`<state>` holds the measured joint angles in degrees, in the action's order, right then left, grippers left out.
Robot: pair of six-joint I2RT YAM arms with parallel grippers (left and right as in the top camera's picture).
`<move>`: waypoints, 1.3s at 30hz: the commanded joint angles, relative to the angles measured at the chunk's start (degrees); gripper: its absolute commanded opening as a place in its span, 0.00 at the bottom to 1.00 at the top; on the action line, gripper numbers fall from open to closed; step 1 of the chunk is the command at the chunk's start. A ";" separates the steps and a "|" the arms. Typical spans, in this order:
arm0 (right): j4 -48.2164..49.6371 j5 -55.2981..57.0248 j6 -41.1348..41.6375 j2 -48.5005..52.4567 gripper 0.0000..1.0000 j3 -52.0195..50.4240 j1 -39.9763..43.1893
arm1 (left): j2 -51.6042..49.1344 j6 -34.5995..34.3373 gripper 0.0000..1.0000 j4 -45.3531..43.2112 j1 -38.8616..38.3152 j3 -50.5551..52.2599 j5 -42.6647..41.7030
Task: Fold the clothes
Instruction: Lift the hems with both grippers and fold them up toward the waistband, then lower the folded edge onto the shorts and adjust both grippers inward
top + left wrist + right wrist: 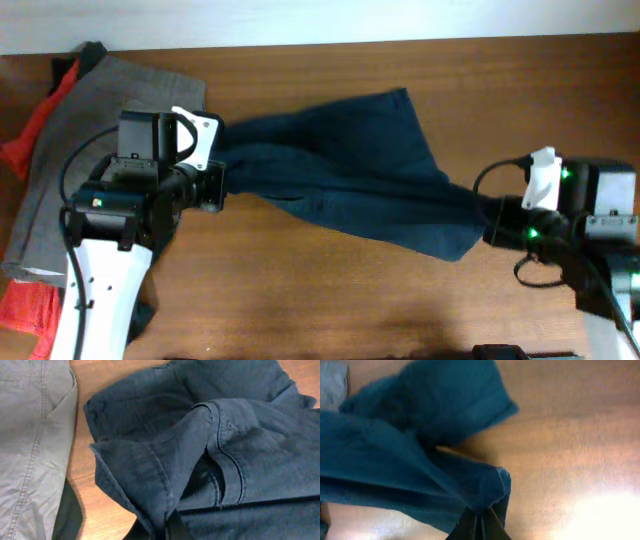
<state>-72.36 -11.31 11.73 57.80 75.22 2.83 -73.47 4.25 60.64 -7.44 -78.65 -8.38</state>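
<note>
The dark navy shorts (pixel 345 175) hang stretched between my two grippers across the middle of the table. My left gripper (pixel 218 185) is shut on the left end of the shorts. In the left wrist view the seamed navy cloth (pixel 200 450) bunches over the fingertips (pixel 172 527). My right gripper (pixel 490 225) is shut on the right end of the shorts. In the right wrist view the cloth (pixel 410 460) gathers into the closed fingers (pixel 479 525).
A larger grey garment (pixel 90 140) lies at the left, partly under my left arm, and shows in the left wrist view (pixel 30 435). A red-orange garment (pixel 30 130) lies at the far left edge. The table (pixel 480 90) is brown wood.
</note>
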 commanded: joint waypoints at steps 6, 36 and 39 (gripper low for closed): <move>12.94 2.71 -6.54 17.90 0.04 1.09 1.31 | -9.33 -3.04 0.01 -1.53 1.20 -0.90 10.88; 65.61 0.39 -13.03 49.72 0.04 1.09 -3.65 | -35.47 -10.51 0.01 -45.03 1.20 -0.90 22.80; 71.17 0.55 -13.03 52.41 0.04 1.09 -4.46 | -37.29 -10.51 0.01 -50.34 1.20 -0.90 22.80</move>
<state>-3.95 -13.58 -0.64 107.96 75.46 -1.21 -109.12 -5.67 13.87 -7.46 -78.91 11.03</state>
